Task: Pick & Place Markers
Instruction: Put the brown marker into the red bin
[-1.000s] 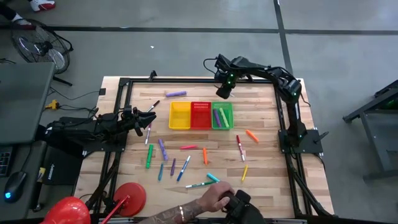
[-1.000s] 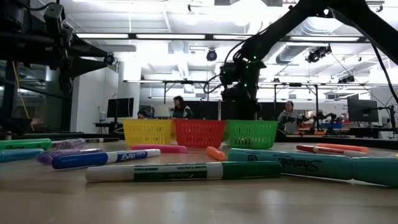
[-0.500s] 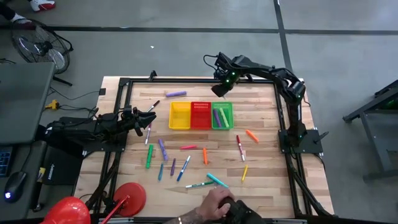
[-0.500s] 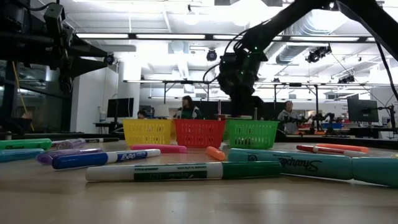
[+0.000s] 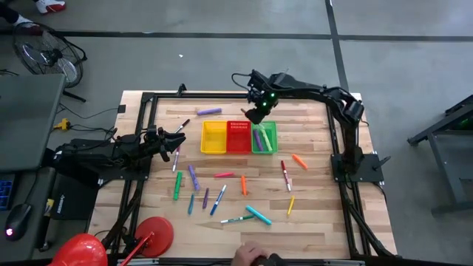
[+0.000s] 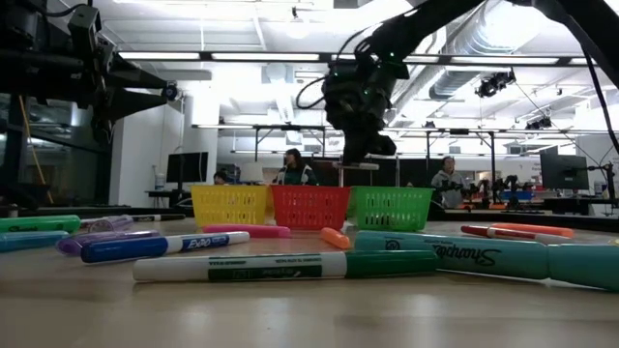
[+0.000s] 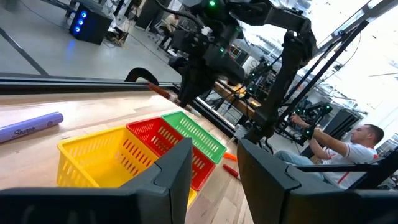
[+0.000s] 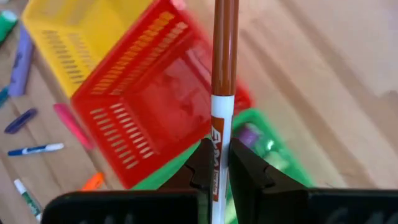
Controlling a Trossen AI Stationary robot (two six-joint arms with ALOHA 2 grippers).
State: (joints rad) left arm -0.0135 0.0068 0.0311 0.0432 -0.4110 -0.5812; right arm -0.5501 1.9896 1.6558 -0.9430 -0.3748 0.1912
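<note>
Item: brown marker (image 8: 224,74), clamped in right gripper (image 5: 256,112), hanging above the red basket (image 5: 238,137) at table's twelve o'clock. Step: carry to drop. Next: centre over the basket, lower, let go. Left gripper (image 5: 176,138): half-parted, empty, nine o'clock.

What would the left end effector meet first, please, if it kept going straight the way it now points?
Probably the yellow mesh basket, which lies directly ahead of the left end effector on the wooden table; depth is unclear.

yel basket (image 5: 213,137) | red basket (image 5: 238,137) | grn basket (image 5: 270,139) | touching, row on table (image 5: 318,214)
</note>
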